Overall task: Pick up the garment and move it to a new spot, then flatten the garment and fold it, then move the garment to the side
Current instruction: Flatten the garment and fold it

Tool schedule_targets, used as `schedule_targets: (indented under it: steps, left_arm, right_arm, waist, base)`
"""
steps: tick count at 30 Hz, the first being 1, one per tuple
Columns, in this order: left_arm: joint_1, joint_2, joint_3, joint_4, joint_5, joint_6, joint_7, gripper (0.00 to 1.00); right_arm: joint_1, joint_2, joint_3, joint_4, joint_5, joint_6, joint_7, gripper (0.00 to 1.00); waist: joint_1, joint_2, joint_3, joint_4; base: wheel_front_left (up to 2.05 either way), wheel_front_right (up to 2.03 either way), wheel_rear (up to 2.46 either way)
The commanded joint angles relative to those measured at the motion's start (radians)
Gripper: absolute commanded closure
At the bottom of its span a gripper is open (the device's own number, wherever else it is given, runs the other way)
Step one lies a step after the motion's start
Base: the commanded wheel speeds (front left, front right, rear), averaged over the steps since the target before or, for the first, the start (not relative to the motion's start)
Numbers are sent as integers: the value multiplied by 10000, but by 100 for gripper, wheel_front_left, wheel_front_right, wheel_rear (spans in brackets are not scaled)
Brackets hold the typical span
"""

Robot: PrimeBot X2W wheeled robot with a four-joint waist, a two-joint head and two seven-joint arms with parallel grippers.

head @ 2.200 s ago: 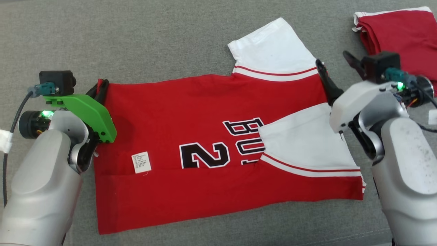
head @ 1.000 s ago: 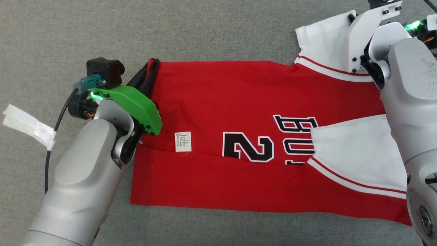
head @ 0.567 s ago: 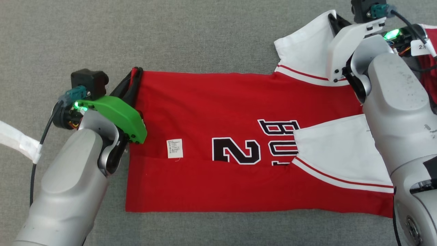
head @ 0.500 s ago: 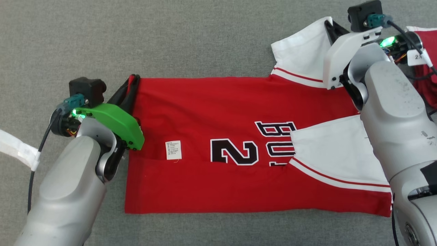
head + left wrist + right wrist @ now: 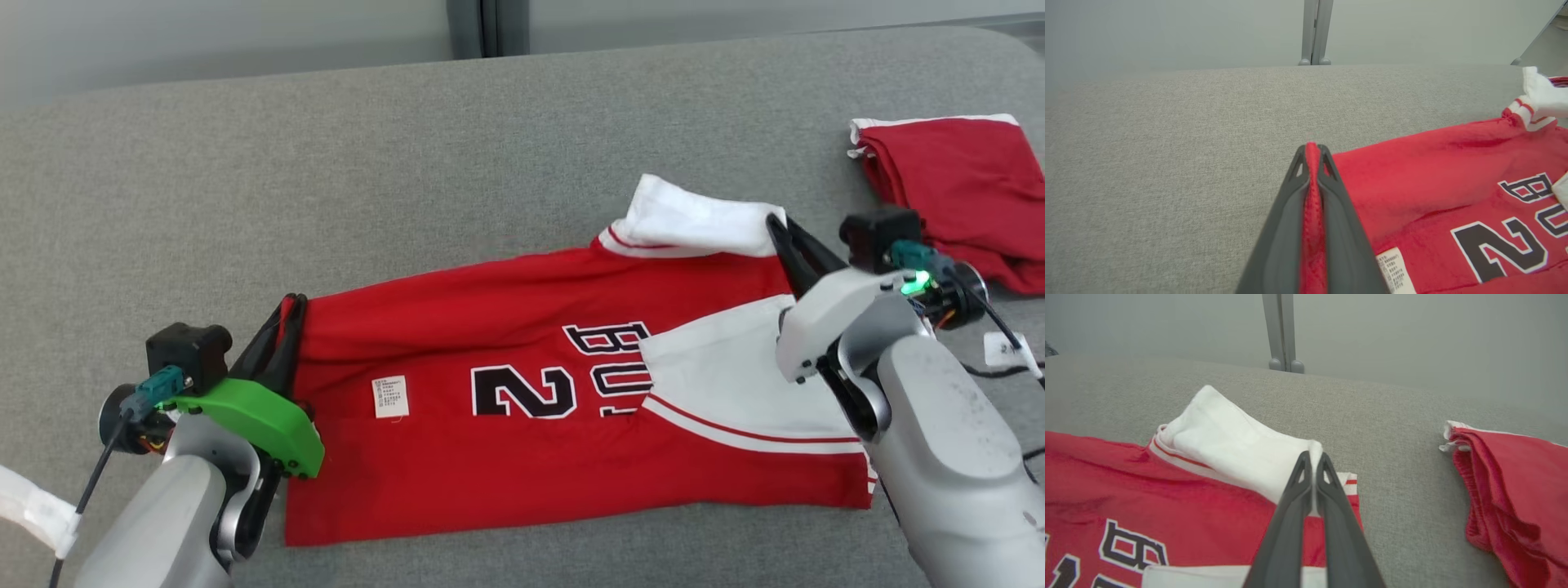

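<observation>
We hold the garment (image 5: 506, 343), a red jersey spread across the frame centre, by its far edge. The left claw (image 5: 292, 304) is clenched on the hem corner (image 5: 1312, 245) at centre left and the right claw (image 5: 771, 220) on the white sleeve (image 5: 694, 224) at upper right, which we judge readies that edge for folding over. The grey fabric bench (image 5: 326, 163) also carries a second red garment (image 5: 955, 188) at far upper right, and a pale wall (image 5: 204, 33) with a grey post (image 5: 482, 24) stands behind it.
</observation>
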Motion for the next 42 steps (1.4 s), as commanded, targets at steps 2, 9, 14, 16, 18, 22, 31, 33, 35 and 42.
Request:
schedule_targets:
  steps: [2, 9, 14, 16, 18, 22, 31, 33, 35, 42]
  left_arm:
    - [416, 201, 82, -391, -4, 207, -115, 100]
    - [1376, 295, 259, -1363, -171, 679, -382, 100]
    - [2340, 323, 403, -1835, -302, 1011, -709, 100]
    - [2704, 264, 370, -1865, -343, 1045, -783, 100]
    - [2957, 219, 282, -1787, -307, 1095, -817, 100]
    - [3288, 27, 259, -1535, -365, 1121, -940, 50]
    - [3962, -559, 975, -1500, -297, 1308, -1187, 0]
    - [4073, -699, 1333, -1696, -165, 1350, -1188, 0]
    - [4237, -846, 1603, -1858, 49, 1348, -1186, 0]
    - [4447, -1326, 2268, -2070, 720, 1191, -1191, 0]
  right_arm:
    - [926, 11, -337, -923, 59, -14, 184, 100]
    - [3222, 561, -1303, -3610, -352, -14, 1018, 100]
    - [4281, 930, -1652, -4444, -511, -14, 1421, 100]
    - [4570, 1029, -1770, -4540, -498, -14, 1470, 100]
    - [4794, 1120, -1877, -4545, -495, -14, 1464, 100]
    - [5110, 1203, -2034, -4419, -546, -14, 1347, 65]
    - [5597, 1267, -2348, -4439, -493, -14, 1162, 0]
    - [5660, 1267, -2458, -4454, -475, -14, 1131, 0]
    - [5657, 1270, -2521, -4444, -490, -14, 1116, 0]
    - [5242, 1266, -2460, -4042, -875, -14, 1397, 0]
  waist:
    - [0, 0, -406, -339]
    - [0, 0, -541, -564]
    - [0, 0, -596, -640]
    - [0, 0, -650, -635]
    - [0, 0, -689, -619]
    - [0, 0, -780, -578]
    - [0, 0, -991, -552]
    - [0, 0, -1040, -533]
    - [0, 0, -1094, -513]
    - [0, 0, -1197, -402]
  base:
    - [0, 0, 0]
    - [0, 0, 0]
    - [0, 0, 0]
    - [0, 0, 0]
    - [0, 0, 0]
    - [0, 0, 0]
    - [0, 0, 0]
    - [0, 0, 0]
    - [0, 0, 0]
    - [0, 0, 0]
